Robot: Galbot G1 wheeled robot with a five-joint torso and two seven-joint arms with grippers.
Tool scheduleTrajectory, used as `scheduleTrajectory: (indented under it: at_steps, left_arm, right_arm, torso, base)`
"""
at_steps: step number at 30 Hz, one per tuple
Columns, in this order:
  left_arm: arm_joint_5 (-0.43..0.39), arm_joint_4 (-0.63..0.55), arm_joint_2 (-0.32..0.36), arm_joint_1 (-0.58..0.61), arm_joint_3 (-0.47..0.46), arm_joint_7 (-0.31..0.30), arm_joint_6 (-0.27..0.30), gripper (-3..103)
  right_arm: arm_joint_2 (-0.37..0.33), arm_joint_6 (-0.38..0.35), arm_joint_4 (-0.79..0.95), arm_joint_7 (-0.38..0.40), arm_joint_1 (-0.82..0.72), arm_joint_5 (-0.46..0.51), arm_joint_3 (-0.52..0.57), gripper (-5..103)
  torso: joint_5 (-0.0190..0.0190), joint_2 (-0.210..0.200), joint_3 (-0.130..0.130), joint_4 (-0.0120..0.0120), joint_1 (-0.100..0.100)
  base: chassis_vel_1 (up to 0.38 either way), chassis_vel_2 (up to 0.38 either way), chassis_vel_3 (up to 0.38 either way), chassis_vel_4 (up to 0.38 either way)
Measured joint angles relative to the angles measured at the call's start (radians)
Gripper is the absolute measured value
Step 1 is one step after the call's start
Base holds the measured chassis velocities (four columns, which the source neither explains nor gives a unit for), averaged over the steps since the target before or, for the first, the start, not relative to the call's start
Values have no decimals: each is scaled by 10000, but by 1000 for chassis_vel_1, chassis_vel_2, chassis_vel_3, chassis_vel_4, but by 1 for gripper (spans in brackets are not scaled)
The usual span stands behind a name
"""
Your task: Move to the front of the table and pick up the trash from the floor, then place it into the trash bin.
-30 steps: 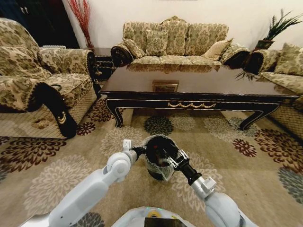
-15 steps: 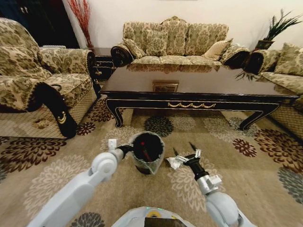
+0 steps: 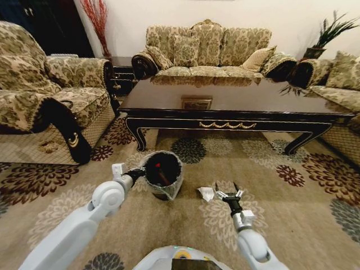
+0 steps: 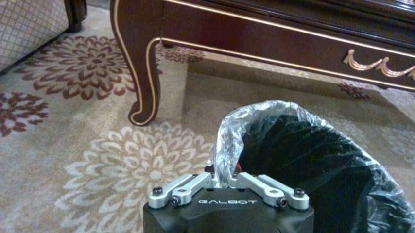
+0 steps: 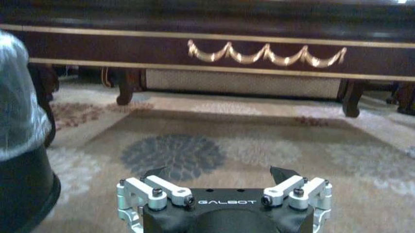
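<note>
On the floor (image 3: 270,163) just ahead of the robot, the right end effector (image 3: 228,194) hovers spread and empty beside a crumpled white paper (image 3: 206,193), while the left end effector (image 4: 228,186) is pinching the rim of the trash bin (image 3: 162,174), which holds 1 red bit. Judging by this, the paper comes next, with a short reach left and down. Beyond stands the coffee table (image 3: 236,107), well clear, then a sofa (image 3: 208,48).
</note>
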Motion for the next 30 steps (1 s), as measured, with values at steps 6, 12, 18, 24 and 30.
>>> scheduleTrajectory:
  at_steps: [6,12,18,24,30]
  left_arm:
    - [-271,127,-55,27,-45,44,-124,3]
    - [-353,91,-49,155,-112,42,-146,3]
    - [-468,126,-72,248,-287,-23,-151,3]
    - [-425,139,-107,360,-262,-41,-117,3]
    - [-431,136,8,264,-198,-37,-94,3]
  right_arm:
    - [629,389,-1819,-308,535,-646,-236,100]
    - [923,596,-2935,-484,1040,-811,-377,100]
    - [1163,633,-4033,-689,1783,-669,-543,100]
    - [1297,547,-4940,-851,2353,-384,-640,100]
    - [1471,578,-5804,-918,2877,-594,-720,100]
  torso:
    - [-1,0,0,-6,0]
    - [0,0,0,-3,0]
    - [2,0,0,-3,0]
    - [2,0,0,-3,0]
    - [2,0,-1,-3,1]
  base:
    - [0,0,0,0]
    - [0,0,0,0]
    - [0,0,0,0]
    - [0,0,0,0]
    - [0,0,0,0]
